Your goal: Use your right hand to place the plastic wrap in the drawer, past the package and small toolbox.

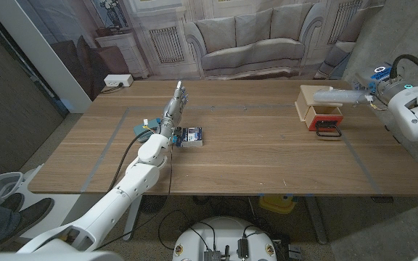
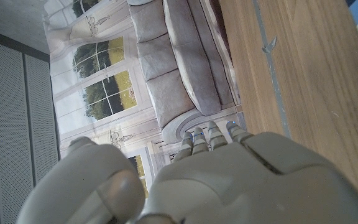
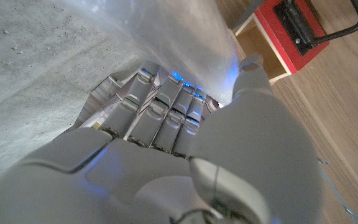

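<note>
Plastic wrap [image 3: 185,37] gripped in right hand's fingers [image 3: 166,102].

A: What stands around the drawer [image 1: 320,106]?

B: The red panel with a black handle is its own front. The plastic wrap [image 1: 339,95] lies across the drawer's top, held by the right hand [image 1: 372,90], so the way in from above is taken up.

A: And the middle of the table [image 1: 267,156]?

B: Bare wood between the drawer and the package [image 1: 191,136] (a wide stretch, well apart from both). The left hand [image 1: 174,106] stands beside the package, fingers straight, with its arm running back to the near edge; that side is crowded.

A: The near edge on the right?

B: Open wood in front of the drawer.
</note>
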